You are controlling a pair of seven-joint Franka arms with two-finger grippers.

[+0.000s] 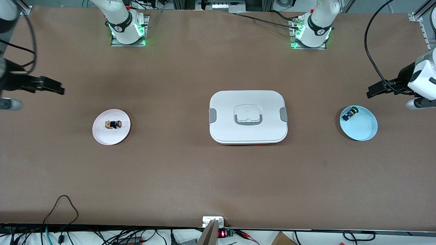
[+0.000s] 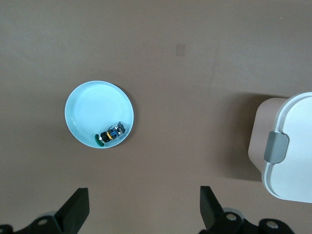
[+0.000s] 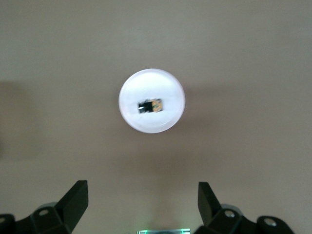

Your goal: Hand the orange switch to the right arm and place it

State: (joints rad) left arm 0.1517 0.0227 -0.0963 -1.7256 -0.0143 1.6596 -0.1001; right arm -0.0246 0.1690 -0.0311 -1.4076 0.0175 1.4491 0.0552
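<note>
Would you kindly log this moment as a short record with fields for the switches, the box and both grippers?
orange switch: lying on the pink plate, toward the right arm's end
green-capped switch: in the blue plate, toward the left arm's end
white lidded box: between the plates, lid on
left gripper: open, empty
right gripper: open, empty

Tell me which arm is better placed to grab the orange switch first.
Right. The right gripper hangs open near the pink plate holding the orange switch. The left gripper, also open, is near the blue plate at the table's other end.
</note>
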